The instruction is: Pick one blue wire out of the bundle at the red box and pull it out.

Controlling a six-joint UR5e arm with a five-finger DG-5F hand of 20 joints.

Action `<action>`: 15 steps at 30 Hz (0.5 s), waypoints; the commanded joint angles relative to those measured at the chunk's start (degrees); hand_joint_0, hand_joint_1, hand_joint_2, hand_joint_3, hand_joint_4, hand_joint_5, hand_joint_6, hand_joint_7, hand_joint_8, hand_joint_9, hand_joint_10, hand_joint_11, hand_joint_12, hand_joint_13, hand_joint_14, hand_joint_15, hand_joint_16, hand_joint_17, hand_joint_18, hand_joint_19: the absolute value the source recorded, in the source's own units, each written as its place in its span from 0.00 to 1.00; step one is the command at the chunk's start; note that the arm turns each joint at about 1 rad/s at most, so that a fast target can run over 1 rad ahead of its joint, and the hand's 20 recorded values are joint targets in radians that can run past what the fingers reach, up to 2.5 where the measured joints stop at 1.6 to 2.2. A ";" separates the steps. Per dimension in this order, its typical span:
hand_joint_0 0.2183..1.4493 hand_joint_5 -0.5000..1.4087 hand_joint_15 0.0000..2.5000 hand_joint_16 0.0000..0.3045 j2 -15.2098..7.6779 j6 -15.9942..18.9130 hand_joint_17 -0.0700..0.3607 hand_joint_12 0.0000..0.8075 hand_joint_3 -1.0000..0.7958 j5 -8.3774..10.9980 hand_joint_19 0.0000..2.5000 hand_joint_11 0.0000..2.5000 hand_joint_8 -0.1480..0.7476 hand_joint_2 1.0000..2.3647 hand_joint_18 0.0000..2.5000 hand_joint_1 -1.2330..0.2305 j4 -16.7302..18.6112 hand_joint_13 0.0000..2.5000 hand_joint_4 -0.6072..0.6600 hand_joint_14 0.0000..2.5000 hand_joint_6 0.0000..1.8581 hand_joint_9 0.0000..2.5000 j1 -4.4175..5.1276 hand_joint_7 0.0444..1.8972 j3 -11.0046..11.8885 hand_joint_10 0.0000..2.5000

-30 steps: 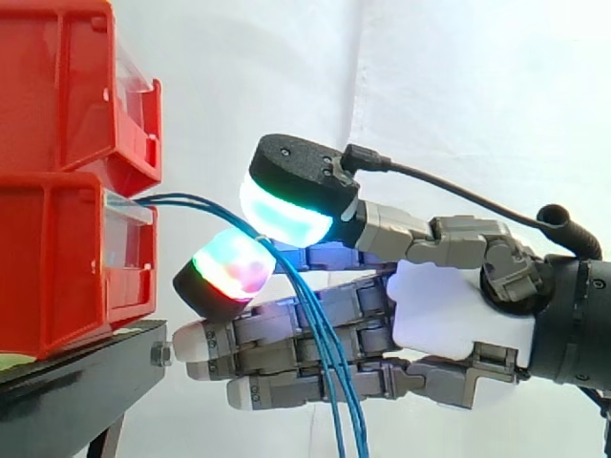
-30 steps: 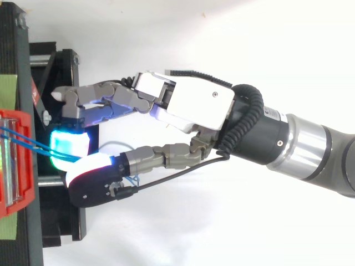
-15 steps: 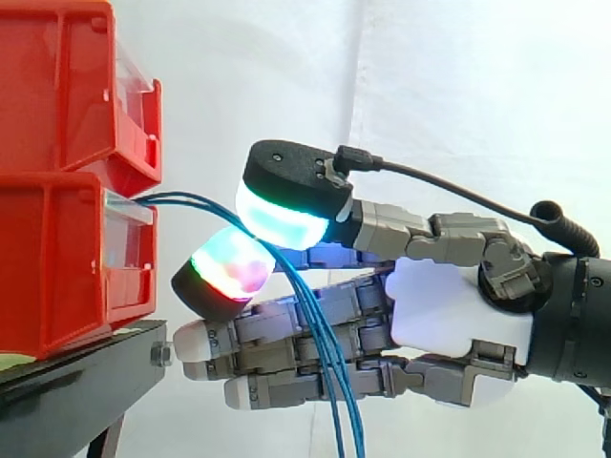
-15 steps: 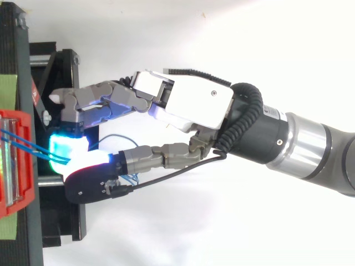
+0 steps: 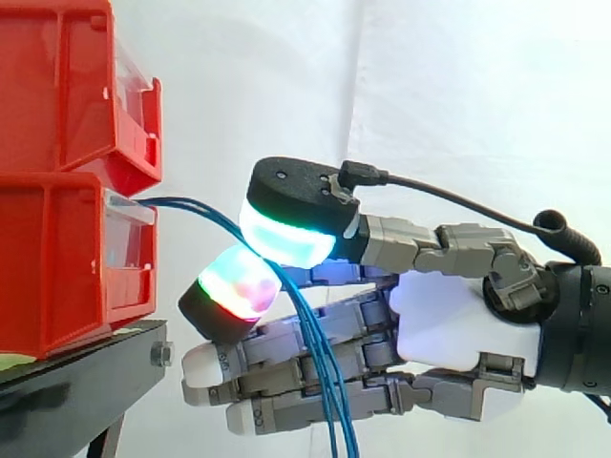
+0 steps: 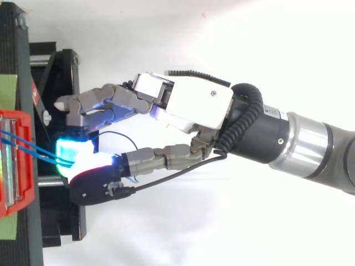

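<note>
**Pinch on the wires, right by the box**

My hand (image 5: 458,320) has thumb and one finger pressed together on the blue wires (image 5: 196,204), just beside the red box (image 5: 57,258). From the side, they leave the box level, then drop steeply past my other fingers. From above, two strands run straight from the box to my glowing pads (image 6: 71,151).

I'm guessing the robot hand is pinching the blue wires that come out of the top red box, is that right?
Nearly. The blue wires come out of the lower red box, not the top one; the side view shows it. The hand is indeed pinching them.
</note>
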 commanded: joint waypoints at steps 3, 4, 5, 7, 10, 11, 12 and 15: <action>0.29 0.17 0.06 0.18 0.54 2.22 0.44 0.46 0.47 -1.38 0.11 0.20 0.50 0.02 0.11 0.37 -3.02 0.14 0.78 0.00 0.46 0.33 0.00 0.55 0.00 0.01; 0.30 0.17 0.06 0.18 0.54 2.22 0.44 0.46 0.46 -1.38 0.11 0.20 0.50 0.01 0.11 0.37 -3.02 0.14 0.79 0.00 0.46 0.34 0.00 0.56 0.00 0.01; 0.30 0.18 0.06 0.18 0.90 2.22 0.44 0.46 0.46 -1.38 0.12 0.20 0.50 0.01 0.11 0.38 -3.72 0.14 0.79 0.00 0.45 0.34 0.00 0.58 0.00 0.01; 0.29 0.18 0.06 0.18 1.33 2.05 0.44 0.45 0.45 -1.38 0.12 0.18 0.49 0.01 0.11 0.39 -4.60 0.15 0.79 0.00 0.43 0.35 0.00 0.61 0.00 0.01; 0.29 0.20 0.06 0.18 1.86 1.96 0.44 0.44 0.45 -1.47 0.12 0.18 0.48 0.01 0.11 0.43 -6.18 0.15 0.78 0.00 0.41 0.36 0.00 0.64 0.00 0.01; 0.29 0.20 0.06 0.18 2.21 2.05 0.44 0.44 0.45 -1.47 0.12 0.18 0.48 0.01 0.11 0.43 -7.50 0.16 0.77 0.00 0.40 0.36 -0.09 0.64 0.00 0.01; 0.29 0.20 0.07 0.18 2.21 2.05 0.44 0.44 0.46 -1.47 0.12 0.18 0.49 0.01 0.11 0.44 -7.50 0.16 0.77 0.00 0.40 0.36 -0.09 0.64 0.00 0.01; 0.30 0.20 0.07 0.17 2.65 1.96 0.44 0.44 0.47 -1.47 0.12 0.20 0.49 0.02 0.11 0.43 -8.91 0.16 0.75 0.00 0.40 0.36 -0.18 0.63 0.00 0.01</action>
